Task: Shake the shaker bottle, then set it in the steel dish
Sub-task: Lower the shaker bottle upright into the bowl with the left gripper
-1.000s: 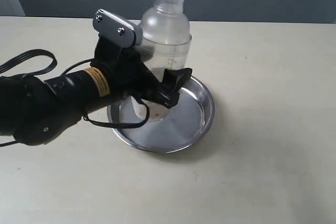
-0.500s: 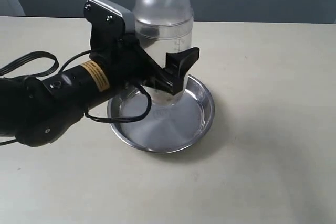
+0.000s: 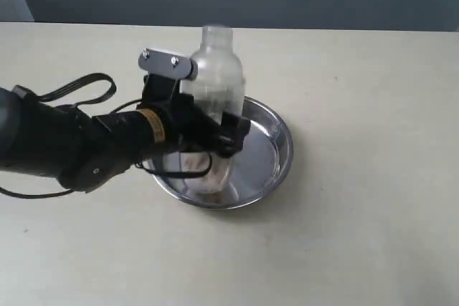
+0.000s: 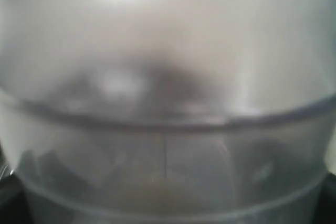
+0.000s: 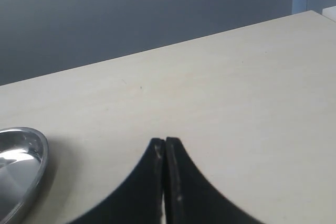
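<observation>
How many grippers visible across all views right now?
2. Left gripper grips the clear frosted plastic shaker bottle over the round shiny steel dish; right gripper, shut, shows only in its wrist view.

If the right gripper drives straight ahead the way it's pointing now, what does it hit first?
Nothing that shows: ahead of the shut right gripper lies only bare table up to its far edge. The steel dish sits off to one side. Depth unclear.

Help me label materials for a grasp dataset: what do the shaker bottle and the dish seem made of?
The shaker bottle: probably plastic, frosted and translucent; light glows through its cloudy wall, which has a moulded seam. The steel dish: polished metal, likely stainless steel; it shows mirror-like reflections and a rolled rim.
</observation>
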Tool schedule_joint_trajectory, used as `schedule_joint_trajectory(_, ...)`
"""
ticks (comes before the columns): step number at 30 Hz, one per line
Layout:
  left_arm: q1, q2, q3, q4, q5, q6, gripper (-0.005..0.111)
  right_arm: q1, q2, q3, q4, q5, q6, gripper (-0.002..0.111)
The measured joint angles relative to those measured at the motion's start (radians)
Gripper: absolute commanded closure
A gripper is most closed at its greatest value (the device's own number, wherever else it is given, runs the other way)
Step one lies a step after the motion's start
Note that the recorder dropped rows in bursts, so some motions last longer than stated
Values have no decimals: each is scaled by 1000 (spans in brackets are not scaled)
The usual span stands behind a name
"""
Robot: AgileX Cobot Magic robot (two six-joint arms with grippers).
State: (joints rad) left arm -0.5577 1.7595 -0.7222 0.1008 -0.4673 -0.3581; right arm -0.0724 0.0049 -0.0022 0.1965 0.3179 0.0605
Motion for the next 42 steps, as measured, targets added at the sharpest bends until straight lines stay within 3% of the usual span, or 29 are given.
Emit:
schedule_joint_trajectory(3,2,-142,-68,124,-7,55,106,0,0,0,0,0,0,109)
schedule_joint_trajectory(6,2,-290,-202,103,-17,140,106,0,0,0,0,0,0,109)
schedule_joint_trajectory(8,6,-318,-206,73,-48,162,106,0,0,0,0,0,0,109)
schedule_joint_trajectory(14,6,-161,-4,73,-89,139,106,0,0,0,0,0,0,109)
schedule_joint_trajectory(19,6,-100,-5,81,-242,165,106,0,0,0,0,0,0,109)
schedule_joint_trajectory(42,6,199,-5,45,-564,154,106,0,0,0,0,0,0,109)
